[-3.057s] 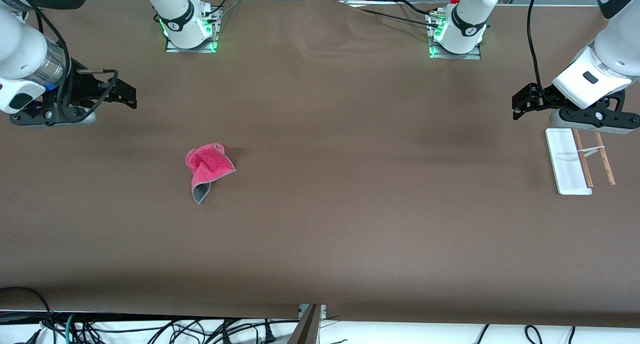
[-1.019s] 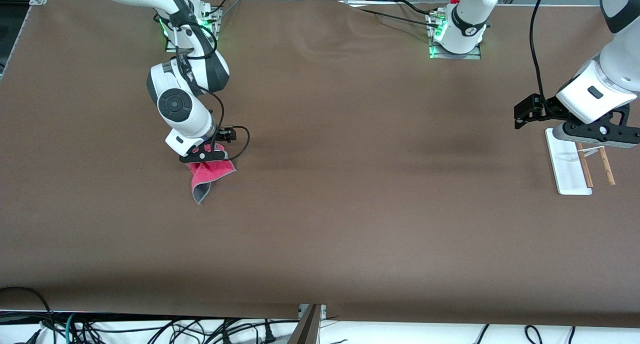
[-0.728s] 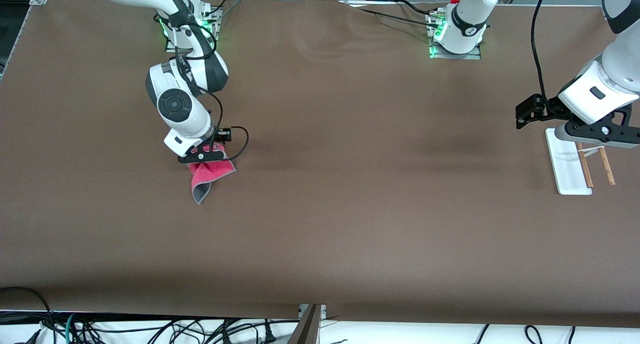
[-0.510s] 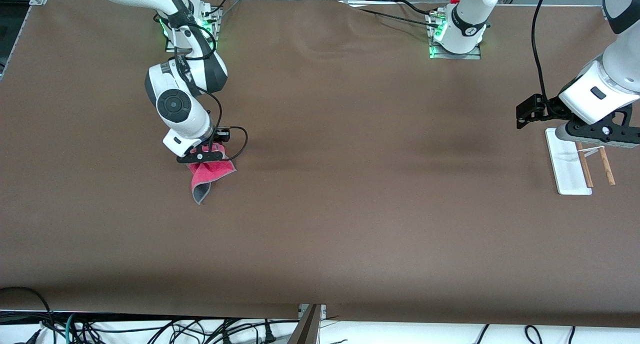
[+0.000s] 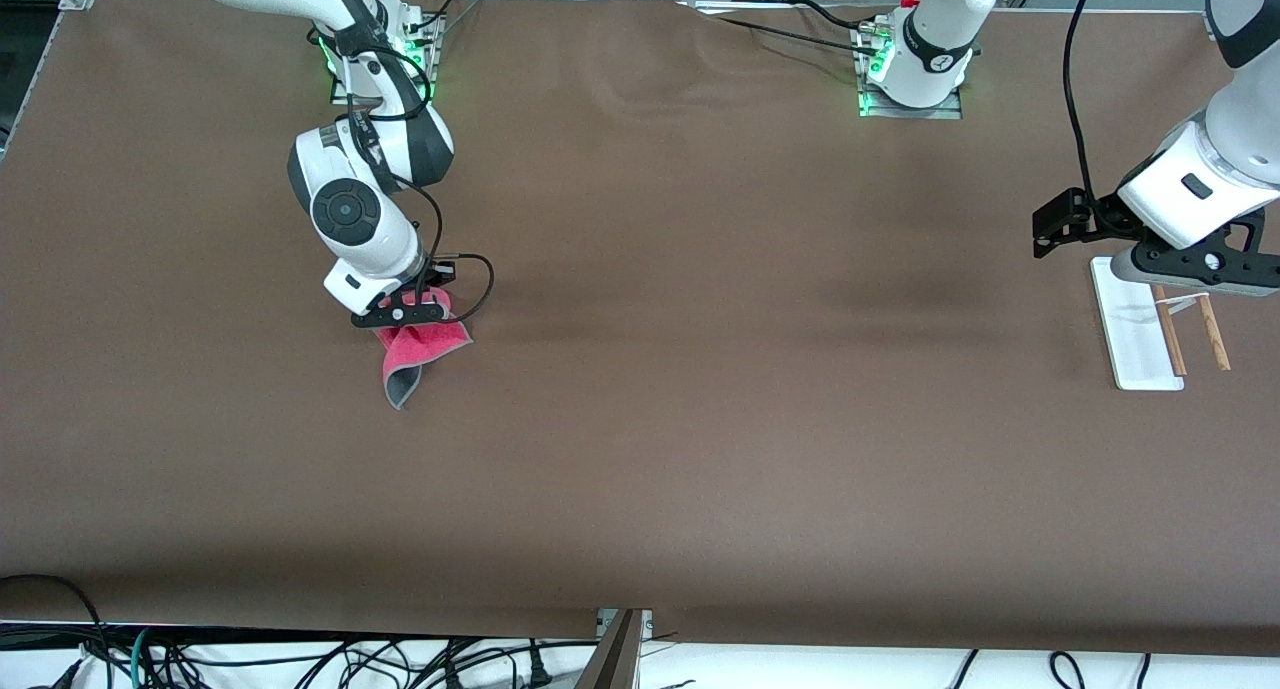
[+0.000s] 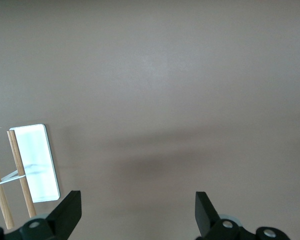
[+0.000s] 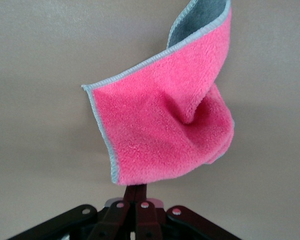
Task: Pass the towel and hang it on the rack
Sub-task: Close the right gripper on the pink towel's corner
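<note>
The bright pink towel (image 5: 418, 345) with grey trim lies crumpled on the brown table toward the right arm's end. My right gripper (image 5: 408, 315) is just above the edge of it that is farther from the front camera and is shut and empty. In the right wrist view the towel (image 7: 160, 135) spreads out beyond the closed fingertips of the gripper (image 7: 140, 192), with one grey-backed corner folded over. The rack (image 5: 1135, 329) with its two wooden rods stands at the left arm's end. My left gripper (image 5: 1045, 235) hovers open and empty beside the rack; the left wrist view shows it (image 6: 138, 215) over bare table, with the rack (image 6: 36, 162) to one side.
The brown table cover (image 5: 700, 389) has a front edge with cables below it. The two arm bases (image 5: 380, 64) stand at the back edge.
The right arm swung in from its end of the table and came down to just above the towel; in the last second its hand has crept slightly up and toward its base. The left gripper barely moved.
</note>
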